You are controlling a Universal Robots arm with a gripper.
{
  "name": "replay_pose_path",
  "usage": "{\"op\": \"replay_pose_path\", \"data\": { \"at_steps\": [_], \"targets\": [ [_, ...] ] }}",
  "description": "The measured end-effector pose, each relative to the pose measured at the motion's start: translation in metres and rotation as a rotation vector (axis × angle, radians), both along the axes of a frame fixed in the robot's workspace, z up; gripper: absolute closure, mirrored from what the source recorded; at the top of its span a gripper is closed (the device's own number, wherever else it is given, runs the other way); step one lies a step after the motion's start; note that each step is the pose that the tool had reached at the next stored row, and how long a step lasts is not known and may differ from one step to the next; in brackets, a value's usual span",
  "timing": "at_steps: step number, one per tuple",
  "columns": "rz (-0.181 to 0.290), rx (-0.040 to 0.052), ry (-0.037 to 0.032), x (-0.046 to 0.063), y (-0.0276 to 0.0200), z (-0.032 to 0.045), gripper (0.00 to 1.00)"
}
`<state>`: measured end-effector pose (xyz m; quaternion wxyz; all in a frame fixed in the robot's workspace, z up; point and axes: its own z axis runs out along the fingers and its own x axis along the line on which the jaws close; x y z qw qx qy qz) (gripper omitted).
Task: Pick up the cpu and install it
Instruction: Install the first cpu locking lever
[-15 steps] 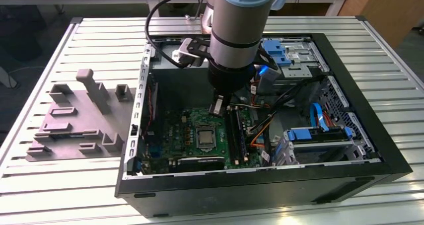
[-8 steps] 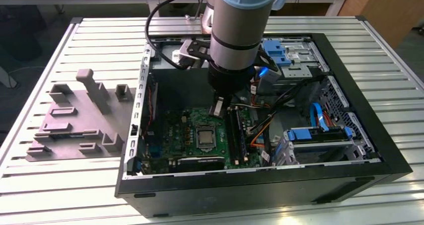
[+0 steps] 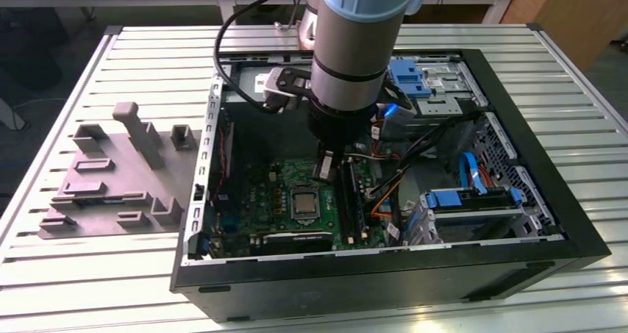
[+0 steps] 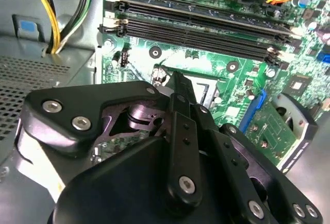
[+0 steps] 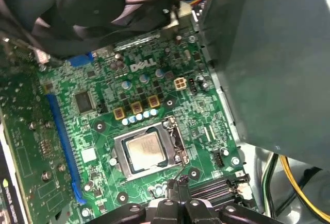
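Note:
The cpu (image 5: 147, 149), a small pale silvery square, lies flat inside the metal-framed socket (image 5: 119, 157) on the green motherboard (image 5: 103, 126). In the exterior view the cpu (image 3: 305, 203) sits in the middle of the board inside the open computer case (image 3: 549, 193). My gripper (image 3: 326, 167) hangs a little above the board, beside the socket on the memory-slot side. Its black fingers are together with nothing between them. In the first wrist view the gripper (image 5: 180, 184) stands just off the socket's corner. From the second wrist view, the gripper (image 4: 178, 80) points at the socket edge.
Black memory slots (image 4: 206, 28) run along the board close to the fingers. A grey power-supply box (image 5: 268, 54) and yellow cables (image 5: 296, 183) stand alongside, and a fan (image 5: 93, 2) is beyond. A grey-purple plastic tray (image 3: 108, 186) rests on the slatted table at the exterior view's left.

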<state>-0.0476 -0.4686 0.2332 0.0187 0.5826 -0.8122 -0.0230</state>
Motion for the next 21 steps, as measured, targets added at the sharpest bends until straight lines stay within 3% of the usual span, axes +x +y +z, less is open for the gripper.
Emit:
{"op": "replay_pose_path", "data": {
  "at_steps": [4, 7, 12, 21],
  "targets": [
    [0.069, -0.0003, 0.0001, 0.0, -0.0001, -0.0015, 0.89],
    [0.094, -0.0039, 0.0002, -0.0002, -0.0001, -0.0017, 0.89],
    [0.131, -0.0353, 0.0022, -0.0002, -0.0001, -0.0022, 0.89],
    [0.222, -0.0364, 0.0015, -0.001, -0.0015, -0.0071, 0.89]
  ]
}}
